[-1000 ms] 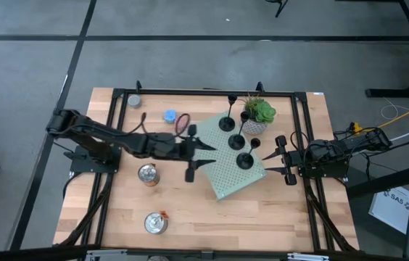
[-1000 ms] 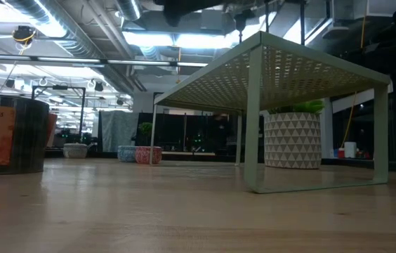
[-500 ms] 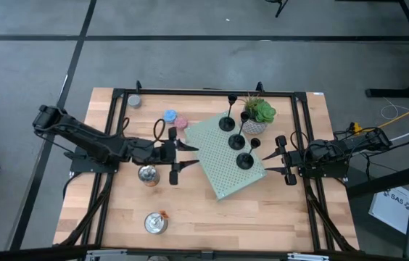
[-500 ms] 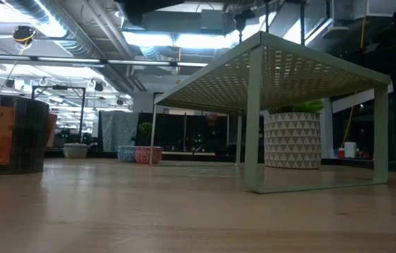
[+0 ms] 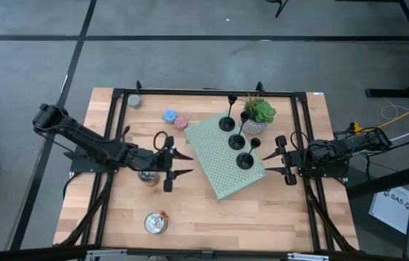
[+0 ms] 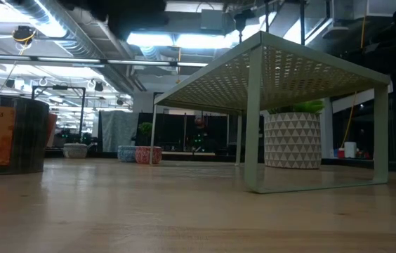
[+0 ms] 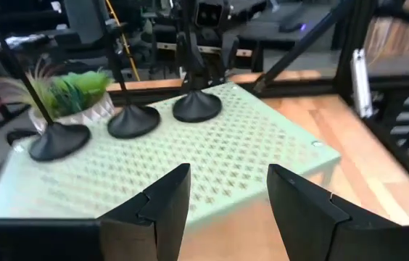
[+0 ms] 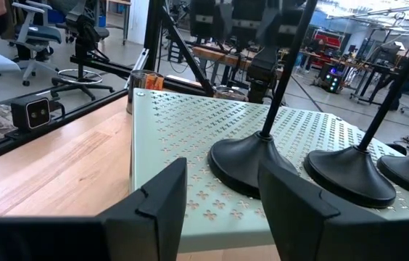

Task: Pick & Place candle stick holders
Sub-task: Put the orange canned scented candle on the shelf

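The three candle stick holders (image 5: 236, 132) on the perforated green riser (image 5: 226, 165) look light, rigid and top-tippy, best pinched low on the stem; both left pincer (image 5: 169, 165) and right pincer (image 5: 286, 161) stand open, empty.

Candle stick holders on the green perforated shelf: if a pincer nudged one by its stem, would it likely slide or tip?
Probably tip: each candle stick holder has a thin tall stem over a small round base. The perforated shelf may catch the base edge, so a high push would likely topple it against its close neighbours.

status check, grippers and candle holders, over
Left gripper open, empty, beside the green shelf. Right gripper open, empty, at its other side. Three candle stick holders upright on it. Nothing blocking.
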Robot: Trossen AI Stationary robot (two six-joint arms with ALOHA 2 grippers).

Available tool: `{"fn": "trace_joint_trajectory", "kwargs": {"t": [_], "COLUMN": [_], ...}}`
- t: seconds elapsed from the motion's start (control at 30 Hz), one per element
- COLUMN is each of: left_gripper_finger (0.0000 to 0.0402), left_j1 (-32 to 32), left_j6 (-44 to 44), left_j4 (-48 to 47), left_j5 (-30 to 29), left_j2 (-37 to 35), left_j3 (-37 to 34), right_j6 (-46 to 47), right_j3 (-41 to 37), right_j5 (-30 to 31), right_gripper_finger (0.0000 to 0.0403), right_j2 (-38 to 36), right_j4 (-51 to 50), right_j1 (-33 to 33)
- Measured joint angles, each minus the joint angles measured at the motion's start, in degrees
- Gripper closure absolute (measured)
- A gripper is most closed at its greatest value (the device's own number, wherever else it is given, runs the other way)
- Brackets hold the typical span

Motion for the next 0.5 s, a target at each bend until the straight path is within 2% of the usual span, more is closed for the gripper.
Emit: {"fn": "trace_joint_trajectory", "kwargs": {"t": [0.23, 0.5], "left_gripper_finger": [0.0222, 0.0222], "left_j1": [-2.99, -6.79], "left_j6": [-5.76, -5.7], "left_j4": [15.98, 17.25], "left_j5": [-0.65, -1.49], "left_j2": [-5.1, -13.69], "left_j3": [-13.06, -19.35], "right_j6": [0.0, -0.01], "right_j3": [0.0, 0.0], "right_j5": [0.0, 0.0], "right_gripper_finger": [0.0231, 0.0231], "right_j2": [0.02, 0.0], "right_j4": [-0.02, 0.0], "right_j1": [0.02, 0.0]}}
